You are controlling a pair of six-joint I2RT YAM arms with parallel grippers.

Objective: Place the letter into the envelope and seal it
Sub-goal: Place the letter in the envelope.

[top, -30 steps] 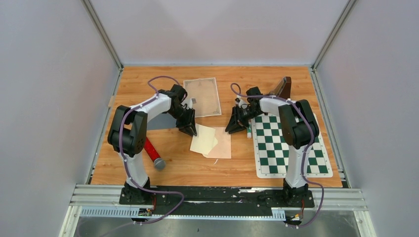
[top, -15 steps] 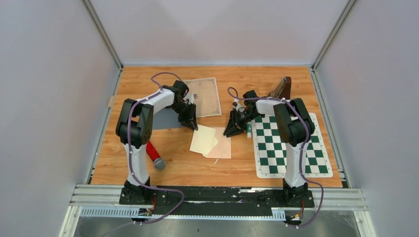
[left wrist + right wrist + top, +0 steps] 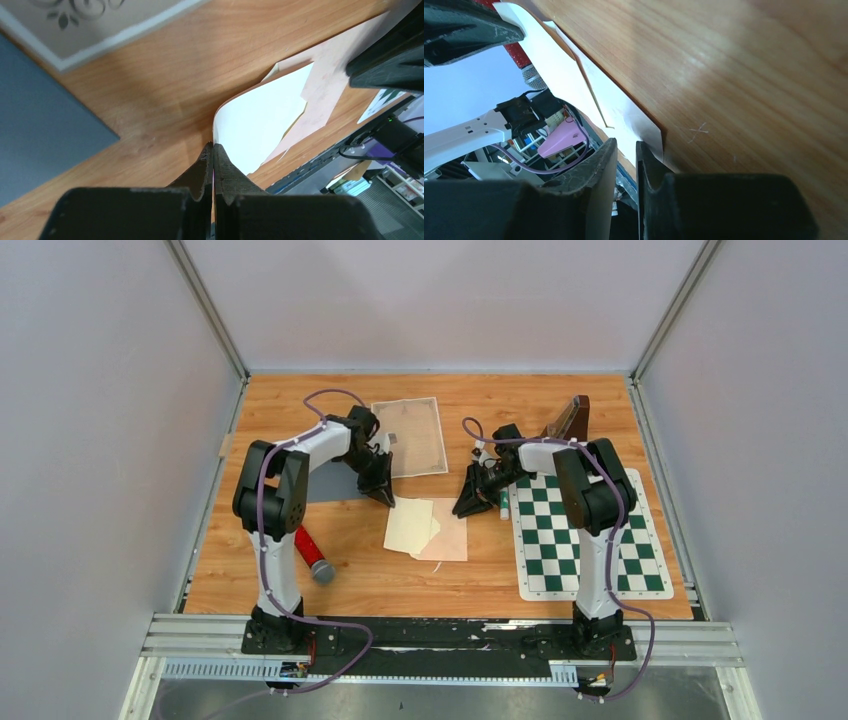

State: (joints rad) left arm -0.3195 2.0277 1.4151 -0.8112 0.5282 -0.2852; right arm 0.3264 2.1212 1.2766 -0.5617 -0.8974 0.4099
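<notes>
The cream letter point(image 3: 410, 527) lies partly over the pinkish envelope point(image 3: 452, 537) on the wooden table. My left gripper point(image 3: 386, 496) is at the letter's far left corner. In the left wrist view its jaws point(image 3: 213, 146) are shut on the curled-up edge of the letter point(image 3: 255, 120), with the envelope point(image 3: 325, 85) behind it. My right gripper point(image 3: 467, 506) is at the envelope's far right corner. In the right wrist view its jaws point(image 3: 626, 145) stand a narrow gap apart, and the lifted envelope corner point(image 3: 651, 132) rests against one finger.
A red microphone point(image 3: 313, 554) lies at the front left. A grey mat point(image 3: 325, 483) and a decorated sheet point(image 3: 410, 435) lie behind the letter. A green chessboard mat point(image 3: 585, 535), a small tube point(image 3: 503, 502) and a brown stand point(image 3: 572, 418) are on the right.
My left gripper has pulled back a little toward the far left with the letter's corner. My right gripper has shifted slightly left to the envelope's corner.
</notes>
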